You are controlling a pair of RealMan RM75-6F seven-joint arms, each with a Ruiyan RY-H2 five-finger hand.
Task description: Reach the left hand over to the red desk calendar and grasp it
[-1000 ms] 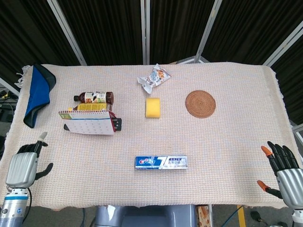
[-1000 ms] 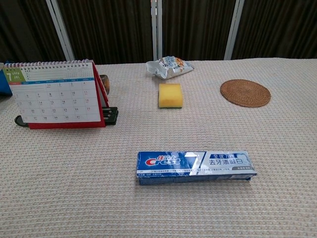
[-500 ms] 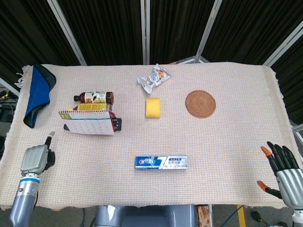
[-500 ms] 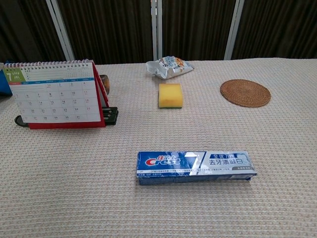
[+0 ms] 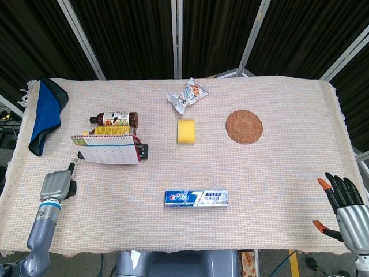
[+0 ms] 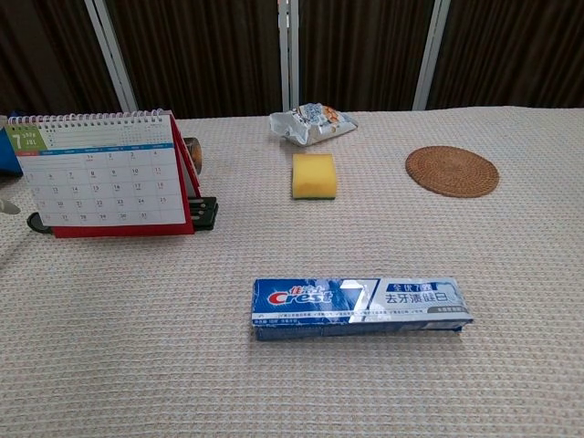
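The red desk calendar [image 5: 108, 151] stands on the left of the table, its white date page facing the front edge; the chest view shows the calendar [image 6: 100, 178] upright with red side panels. My left hand [image 5: 57, 184] hovers just in front and to the left of it, not touching, holding nothing, with one fingertip [image 5: 73, 167] reaching toward the calendar's lower left corner. Only that fingertip [image 6: 5, 208] shows at the chest view's left edge. My right hand [image 5: 345, 206] rests off the table's near right corner, fingers spread and empty.
A drink bottle [image 5: 115, 119] lies right behind the calendar, and a black object [image 5: 144, 151] sits at its right foot. A blue cloth [image 5: 46, 112] lies far left. Further right are a yellow sponge [image 5: 185, 131], snack bag [image 5: 188, 95], woven coaster [image 5: 244, 126] and toothpaste box [image 5: 196, 198].
My left hand has moved forward and to the right toward the calendar, lowering; its fingertip now enters the chest view. The right hand and all objects have stayed put.
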